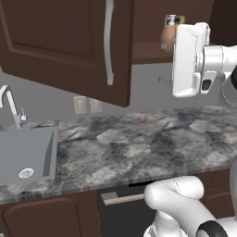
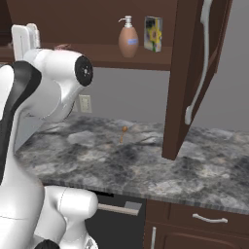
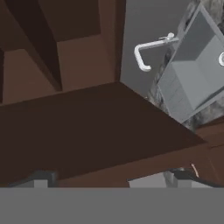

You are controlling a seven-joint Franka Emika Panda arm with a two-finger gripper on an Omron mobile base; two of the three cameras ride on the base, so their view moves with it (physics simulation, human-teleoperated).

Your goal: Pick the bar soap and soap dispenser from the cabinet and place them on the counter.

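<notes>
End effector [image 3: 109, 177] jaws stand apart, empty, raised at shelf height; soap dispenser [image 2: 128, 41] stands upright well away from it, inside the cabinet [image 2: 97, 19].

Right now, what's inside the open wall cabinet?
On the cabinet shelf: the soap dispenser upright, with a yellow-and-blue box standing beside it. The arm covers the shelf's left end, so the bar soap can't be confirmed.

The white hand hides only the right edge of the soap dispenser [image 1: 168, 37] in the left base view
</notes>
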